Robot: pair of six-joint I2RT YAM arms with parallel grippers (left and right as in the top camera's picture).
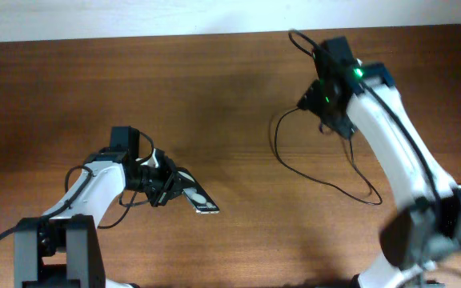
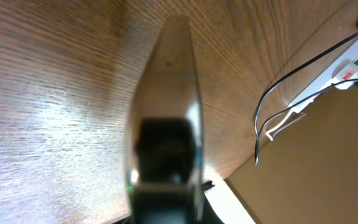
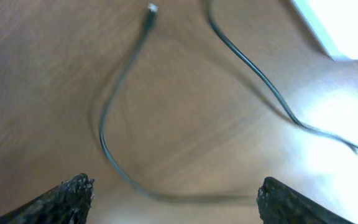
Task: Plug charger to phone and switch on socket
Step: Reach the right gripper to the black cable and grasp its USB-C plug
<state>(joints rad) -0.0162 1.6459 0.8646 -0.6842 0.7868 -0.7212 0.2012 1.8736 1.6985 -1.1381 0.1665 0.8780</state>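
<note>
The phone (image 1: 199,197) is a flat black slab that sticks out to the right of my left gripper (image 1: 165,189), which is shut on its near end. In the left wrist view the phone (image 2: 169,81) shows edge-on, above the wood. The charger cable (image 1: 282,154) loops thin and black over the table below my right gripper (image 1: 327,106). In the right wrist view the cable (image 3: 104,134) curves between the open fingers (image 3: 176,199), with its connector tip (image 3: 151,9) lying free at the top. The white socket strip (image 2: 328,71) with a red mark shows far off in the left wrist view.
The wooden table (image 1: 214,96) ends at a pale wall along the back. A white surface (image 3: 347,25) shows at the top right of the right wrist view. Two black cable strands (image 2: 272,106) run from the strip toward the table's edge.
</note>
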